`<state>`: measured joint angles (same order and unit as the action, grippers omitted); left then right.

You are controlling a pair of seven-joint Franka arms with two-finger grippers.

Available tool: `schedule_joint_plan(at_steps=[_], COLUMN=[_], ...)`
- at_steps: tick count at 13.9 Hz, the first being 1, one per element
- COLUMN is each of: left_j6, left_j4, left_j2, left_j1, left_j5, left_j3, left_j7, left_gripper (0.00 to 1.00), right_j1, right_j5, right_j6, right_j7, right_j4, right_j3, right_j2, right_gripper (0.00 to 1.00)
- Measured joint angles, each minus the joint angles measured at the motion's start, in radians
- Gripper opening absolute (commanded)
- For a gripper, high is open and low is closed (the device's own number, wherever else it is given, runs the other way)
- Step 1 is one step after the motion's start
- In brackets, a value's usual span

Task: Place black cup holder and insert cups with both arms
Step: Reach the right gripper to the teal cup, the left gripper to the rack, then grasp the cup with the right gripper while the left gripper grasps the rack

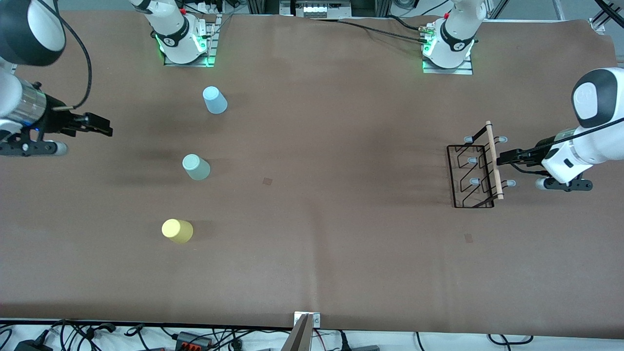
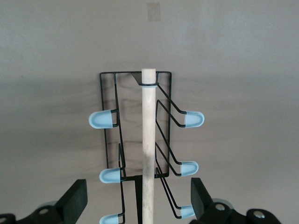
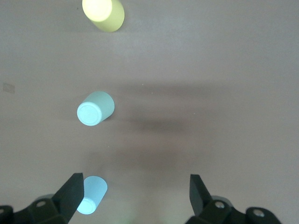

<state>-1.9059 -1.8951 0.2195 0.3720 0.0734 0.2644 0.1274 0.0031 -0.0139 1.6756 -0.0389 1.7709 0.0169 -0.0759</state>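
Observation:
The black cup holder point(image 1: 470, 171) stands on the table at the left arm's end, with its wooden rod handle point(image 1: 493, 161) on top. My left gripper point(image 1: 503, 156) is open at the handle. In the left wrist view the rod point(image 2: 148, 140) runs between the wide-apart fingers point(image 2: 74, 198) of my left gripper point(image 2: 138, 200) without touching them. Three cups stand toward the right arm's end: light blue point(image 1: 214, 100), pale green point(image 1: 196, 166), yellow point(image 1: 177, 231). My right gripper point(image 1: 100, 127) is open and empty, clear of the cups. The right wrist view shows the yellow cup point(image 3: 103, 13), the green cup point(image 3: 96, 108) and the blue cup point(image 3: 92, 195).
The brown table mat point(image 1: 317, 204) covers the table between the cups and the holder. Both arm bases point(image 1: 183, 41) stand along the edge farthest from the front camera. Cables point(image 1: 195, 337) lie past the nearest edge.

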Motion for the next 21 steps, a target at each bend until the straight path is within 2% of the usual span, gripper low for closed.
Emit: schedule_joint_plan(at_steps=[1,6,8,11,13,16,17,21], left_j6=[0.000,-0.060,-0.078,-0.081,-0.081,-0.081,-0.081,-0.082], left_j4=[-0.007,-0.087,-0.121,-0.130,-0.130,-0.130,-0.130,-0.130], left_j2=[0.004,0.011,0.011,0.011,0.011,0.011,0.011,0.011], left_j1=[0.000,0.000,0.000,0.000,-0.002,-0.003,-0.003,-0.004], left_j5=[0.000,0.000,0.000,0.000,0.000,0.000,0.000,0.000], left_j3=[0.000,0.000,0.000,0.015,0.039,0.047,0.046,0.052], left_j7=[0.000,-0.001,-0.005,-0.036,-0.072,-0.081,-0.081,-0.081], left_gripper=[0.78,0.73,0.66,0.55,0.42,0.06,0.01,0.01], right_j1=[0.012,0.098,0.146,0.200,0.202,0.202,0.203,0.213], right_j5=[-0.002,-0.003,-0.004,-0.004,-0.004,-0.004,-0.004,-0.004], right_j6=[0.000,0.068,0.141,0.158,0.164,0.226,0.258,0.353], right_j7=[0.000,0.061,0.092,0.118,0.121,0.170,0.190,0.216], right_j4=[0.000,0.015,0.050,0.056,0.056,0.077,0.098,0.164], right_j3=[-0.001,-0.004,-0.005,-0.005,-0.004,-0.002,-0.002,-0.003], right_j2=[-0.013,-0.075,-0.101,-0.141,-0.158,-0.185,-0.193,-0.230], right_gripper=[1.00,1.00,1.00,1.00,1.00,1.00,1.00,1.00])
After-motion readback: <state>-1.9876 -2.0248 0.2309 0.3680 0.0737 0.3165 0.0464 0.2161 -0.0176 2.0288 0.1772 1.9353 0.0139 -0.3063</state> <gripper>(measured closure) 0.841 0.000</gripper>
